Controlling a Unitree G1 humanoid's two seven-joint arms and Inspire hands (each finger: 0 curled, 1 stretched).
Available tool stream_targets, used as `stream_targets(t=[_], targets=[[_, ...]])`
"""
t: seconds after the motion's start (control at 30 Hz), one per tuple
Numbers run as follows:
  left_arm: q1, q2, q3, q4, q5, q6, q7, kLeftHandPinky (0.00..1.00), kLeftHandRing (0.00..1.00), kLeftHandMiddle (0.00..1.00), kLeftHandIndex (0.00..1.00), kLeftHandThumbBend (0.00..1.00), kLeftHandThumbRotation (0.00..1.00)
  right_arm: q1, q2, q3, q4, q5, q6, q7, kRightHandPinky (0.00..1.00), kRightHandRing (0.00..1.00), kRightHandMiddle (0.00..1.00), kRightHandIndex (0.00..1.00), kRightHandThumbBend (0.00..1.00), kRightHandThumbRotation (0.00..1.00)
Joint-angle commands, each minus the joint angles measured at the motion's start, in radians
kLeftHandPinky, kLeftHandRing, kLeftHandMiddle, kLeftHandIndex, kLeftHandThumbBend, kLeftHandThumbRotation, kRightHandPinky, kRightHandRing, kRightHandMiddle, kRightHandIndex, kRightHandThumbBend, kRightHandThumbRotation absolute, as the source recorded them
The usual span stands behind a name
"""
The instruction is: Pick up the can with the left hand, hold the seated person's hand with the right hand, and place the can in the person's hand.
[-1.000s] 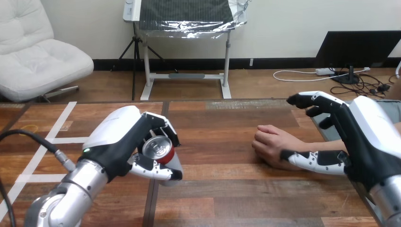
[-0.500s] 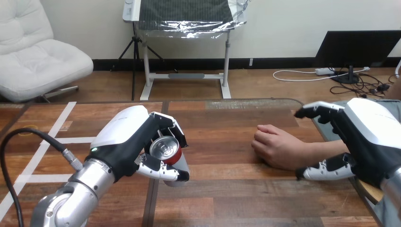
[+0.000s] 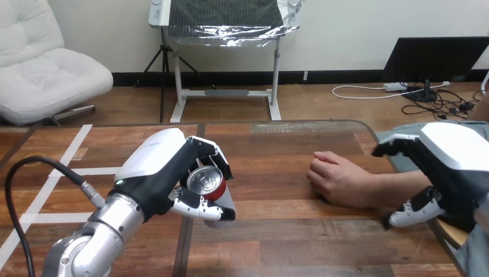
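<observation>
left hand [image 3: 158, 167]: curled round can [image 3: 204, 183], left half of table [image 3: 277, 231]
right hand [image 3: 455, 167]: spread wide over person's forearm [image 3: 392, 184], right edge

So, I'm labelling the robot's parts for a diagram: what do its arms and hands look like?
The left hand and right hand are black with smooth white shells on their backs and black-and-white jointed fingers. The left forearm is a silver cylinder, and a small green light shows near its wrist.
</observation>
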Motion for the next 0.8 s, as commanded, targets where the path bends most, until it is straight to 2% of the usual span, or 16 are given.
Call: stream_targets(t=[0.0,0.2,0.6,0.77], targets=[[-0.079,-0.008,0.001,-0.047,0.002,-0.016,0.011,0.33,0.38,0.45,0.49,0.64,0.0,-0.106,-0.056,0.036,0.045,-0.053,0.028,0.059,0.79,0.84,0.83,0.81,0.87,0.0],[-0.079,-0.009,0.002,-0.043,-0.001,-0.02,0.008,0.33,0.38,0.45,0.49,0.63,0.0,-0.149,-0.083,0.07,0.106,-0.101,0.032,0.102,0.81,0.85,0.85,0.82,0.85,0.0],[-0.078,-0.002,0.003,-0.032,-0.004,-0.036,0.012,0.34,0.39,0.46,0.49,0.63,0.0,-0.224,-0.098,0.124,0.233,-0.159,0.027,0.103,0.84,0.87,0.87,0.84,0.82,0.03],[-0.076,0.001,0.006,-0.034,-0.007,-0.034,0.006,0.33,0.38,0.45,0.49,0.63,0.0,-0.252,-0.092,0.141,0.275,-0.179,0.042,0.102,0.86,0.89,0.88,0.86,0.8,0.04]])
